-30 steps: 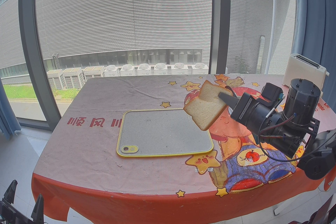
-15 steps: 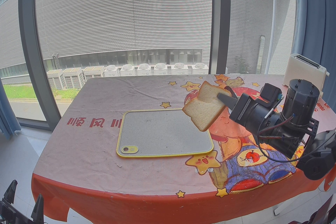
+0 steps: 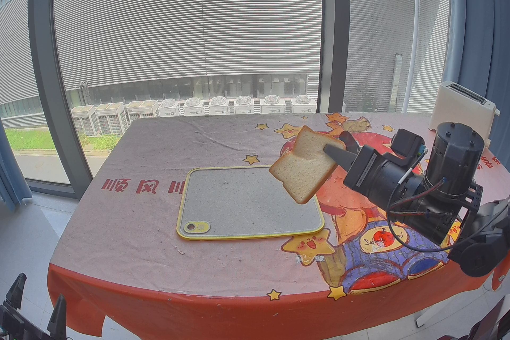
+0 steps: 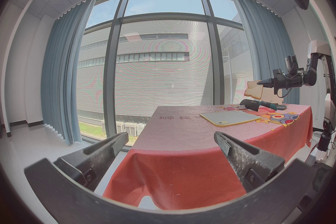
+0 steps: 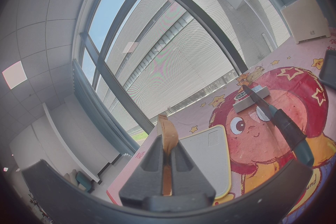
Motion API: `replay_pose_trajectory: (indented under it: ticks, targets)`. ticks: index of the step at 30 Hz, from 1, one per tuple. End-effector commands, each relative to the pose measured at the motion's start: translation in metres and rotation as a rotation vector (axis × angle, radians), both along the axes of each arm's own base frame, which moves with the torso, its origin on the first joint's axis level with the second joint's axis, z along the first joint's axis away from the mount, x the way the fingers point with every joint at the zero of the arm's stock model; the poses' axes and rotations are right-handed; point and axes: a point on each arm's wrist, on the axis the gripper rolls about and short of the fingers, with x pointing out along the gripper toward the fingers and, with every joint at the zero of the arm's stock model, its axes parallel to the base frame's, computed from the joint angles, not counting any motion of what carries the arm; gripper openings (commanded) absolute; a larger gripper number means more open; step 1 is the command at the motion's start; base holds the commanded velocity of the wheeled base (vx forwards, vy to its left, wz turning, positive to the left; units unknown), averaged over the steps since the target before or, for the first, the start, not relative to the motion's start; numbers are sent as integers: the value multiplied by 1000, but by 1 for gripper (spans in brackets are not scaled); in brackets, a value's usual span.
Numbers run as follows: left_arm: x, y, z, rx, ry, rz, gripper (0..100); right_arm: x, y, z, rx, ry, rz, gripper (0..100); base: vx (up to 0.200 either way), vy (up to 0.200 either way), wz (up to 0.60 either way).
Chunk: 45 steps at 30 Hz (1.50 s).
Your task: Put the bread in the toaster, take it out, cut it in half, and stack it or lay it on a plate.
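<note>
Near cutting board (image 3: 244,203) — right pincer (image 3: 334,143) clamps bread (image 3: 300,166) | left pincer (image 4: 170,135) apart | knife (image 5: 280,119) nearby

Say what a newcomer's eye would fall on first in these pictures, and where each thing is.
First comes the slice of bread, held tilted in the air by the right gripper, above the table near the cutting board's far right corner. Next is the bright cartoon tablecloth under it all, with the white toaster at the table's far right corner.
</note>
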Motion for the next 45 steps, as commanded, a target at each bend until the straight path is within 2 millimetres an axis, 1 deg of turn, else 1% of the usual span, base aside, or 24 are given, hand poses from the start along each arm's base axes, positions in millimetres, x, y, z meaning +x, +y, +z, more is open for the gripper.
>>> replay_pose_trajectory:
  ticks: [1, 17, 23, 27, 29, 32, 35, 38, 40, 43, 45]
  targets:
    - [0, 0, -5, 0, 1, 1, 100, 1, 1, -3, -5, 7, -3, 0, 0, 0, 0]
    - [0, 0, -5, 0, 1, 1, 100, 2, 2, -6, -13, 15, -1, 0, 0, 0, 0]
    - [0, 0, -5, -2, 1, 1, 100, 1, 1, 0, 2, -3, -9, 0, 0, 0, 0]
    - [0, 0, -5, 0, 1, 1, 100, 5, 3, 4, 12, -14, -12, 0, 0, 0, 0]
    - [0, 0, -5, 0, 1, 1, 100, 6, 5, 1, 4, -5, -11, 0, 0, 0, 0]
    - [0, 0, -5, 0, 1, 1, 100, 14, 13, -15, -26, 31, -8, 0, 0, 0, 0]
    - [0, 0, -5, 0, 1, 1, 100, 20, 20, -22, -21, 31, -4, 0, 0, 0, 0]
    - [0, 0, -5, 0, 1, 1, 100, 31, 31, -41, 21, 37, -10, 0, 0, 0, 0]
    - [0, 0, -5, 0, 1, 1, 100, 36, 36, -50, 36, 24, -27, 0, 0, 0, 0]
    - [0, 0, -5, 0, 1, 1, 100, 42, 41, -56, 49, 13, -32, 0, 0, 0, 0]
    - [0, 0, -5, 0, 1, 1, 100, 45, 44, -54, 62, 3, -28, 0, 0, 0, 0]
